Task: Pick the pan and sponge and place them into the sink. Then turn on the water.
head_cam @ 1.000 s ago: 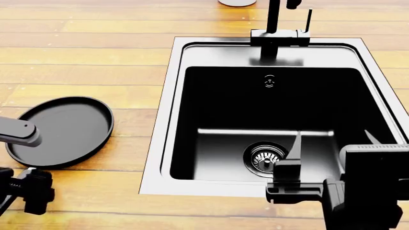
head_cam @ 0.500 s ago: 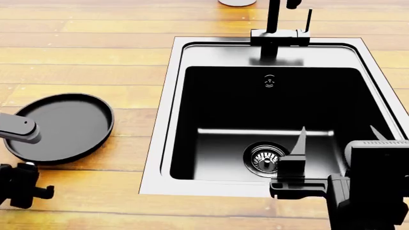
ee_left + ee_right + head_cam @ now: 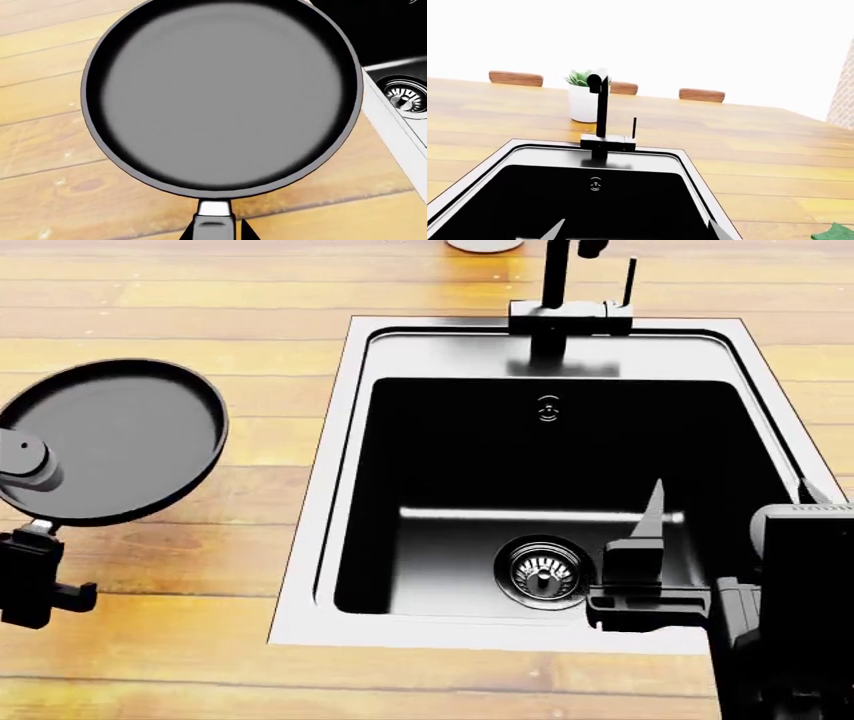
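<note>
A wooden countertop (image 3: 200,300) of honey-coloured planks runs across the whole scene. Set into it is a rectangular steel sink (image 3: 310,540) with a wide flat rim and a dark basin. A black faucet (image 3: 602,117) stands at the sink's far rim. Just behind the faucet, a white pot with a green plant (image 3: 584,100) sits on the wood. A green-topped sponge (image 3: 835,233) lies on the counter, off to one side of the sink.

Black pan (image 3: 114,440) beside steel sink (image 3: 320,510); green sponge (image 3: 835,233) apart.
</note>
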Tool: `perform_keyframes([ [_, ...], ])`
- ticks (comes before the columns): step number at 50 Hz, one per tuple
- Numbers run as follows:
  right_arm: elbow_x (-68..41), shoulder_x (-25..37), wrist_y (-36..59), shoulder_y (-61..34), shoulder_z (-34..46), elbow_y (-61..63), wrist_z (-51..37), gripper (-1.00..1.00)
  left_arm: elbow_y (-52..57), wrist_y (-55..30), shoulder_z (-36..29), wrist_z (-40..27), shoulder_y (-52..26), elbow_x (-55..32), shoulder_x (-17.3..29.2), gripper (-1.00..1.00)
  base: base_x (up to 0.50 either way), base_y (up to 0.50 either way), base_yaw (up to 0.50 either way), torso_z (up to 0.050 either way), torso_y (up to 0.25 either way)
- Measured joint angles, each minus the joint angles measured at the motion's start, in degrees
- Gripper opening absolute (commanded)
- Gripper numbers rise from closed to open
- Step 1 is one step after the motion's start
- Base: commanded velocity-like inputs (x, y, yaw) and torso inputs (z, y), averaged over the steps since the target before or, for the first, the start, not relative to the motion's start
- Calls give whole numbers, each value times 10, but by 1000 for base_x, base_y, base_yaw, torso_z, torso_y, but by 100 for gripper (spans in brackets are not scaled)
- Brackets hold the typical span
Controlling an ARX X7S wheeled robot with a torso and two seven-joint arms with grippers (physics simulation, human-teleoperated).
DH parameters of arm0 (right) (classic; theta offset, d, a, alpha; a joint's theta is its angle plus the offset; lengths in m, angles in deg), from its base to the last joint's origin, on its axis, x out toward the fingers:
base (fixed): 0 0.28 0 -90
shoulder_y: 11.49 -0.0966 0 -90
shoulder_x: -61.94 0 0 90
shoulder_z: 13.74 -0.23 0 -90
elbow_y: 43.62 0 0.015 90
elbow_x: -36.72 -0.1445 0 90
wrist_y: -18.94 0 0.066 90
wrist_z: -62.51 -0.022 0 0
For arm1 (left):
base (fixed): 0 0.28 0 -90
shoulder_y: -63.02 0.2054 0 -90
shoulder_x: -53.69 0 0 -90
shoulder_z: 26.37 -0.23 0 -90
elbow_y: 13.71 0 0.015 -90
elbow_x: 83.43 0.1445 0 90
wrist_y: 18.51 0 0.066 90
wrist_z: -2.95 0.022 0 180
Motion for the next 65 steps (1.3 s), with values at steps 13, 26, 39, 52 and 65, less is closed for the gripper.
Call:
perform_keyframes([
  [13, -3, 4, 4, 5, -2, 3, -2, 100, -3, 9, -12, 5, 4, -2, -3, -100, 7, -219, 0, 0, 2],
  [26, -6, 6, 4, 8, -4, 5, -3, 100, -6, 18, -16, 8, 7, -4, -2, -100, 23, -231, 0, 1, 2],
  [39, -9, 5, 4, 4, 1, 2, -4, 100, -10, 22, -17, 10, 6, -5, 4, -100, 53, -261, 0, 0, 2],
  [52, -11, 1, -1, 3, 2, -1, -4, 100, -18, 33, -30, 22, 3, -1, 6, -100, 147, -37, 0, 0, 2],
  [65, -13, -2, -12, 7, 2, -9, -1, 100, -23, 40, -38, 27, 2, 6, 7, -100, 243, 0, 0, 1, 2],
])
